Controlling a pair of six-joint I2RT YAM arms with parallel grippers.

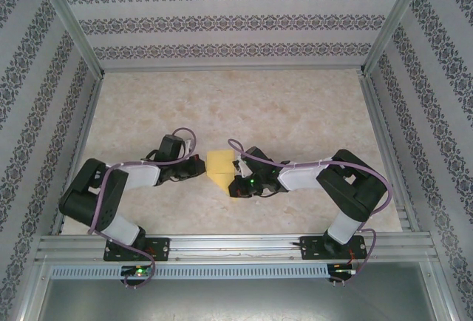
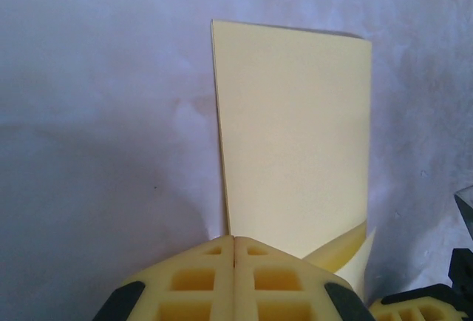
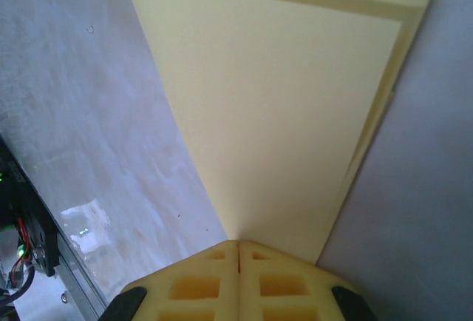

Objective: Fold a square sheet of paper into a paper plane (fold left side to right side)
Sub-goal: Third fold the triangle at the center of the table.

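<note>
The marbled table (image 1: 295, 106) lies wide across the middle of the top view. Patterned walls (image 1: 44, 77) hem it at left, right and back, and a metal rail (image 1: 236, 243) runs along the bottom. At centre frame sits the folded yellow sheet of paper (image 1: 219, 164), its long axis running top to bottom, with the square end up and the narrowing end down. My left claw (image 2: 234, 243) is pressed together against the sheet's left side. My right claw (image 3: 238, 247), fingers also together, meets the narrow tip. I cannot tell whether either claw nips the paper.
</note>
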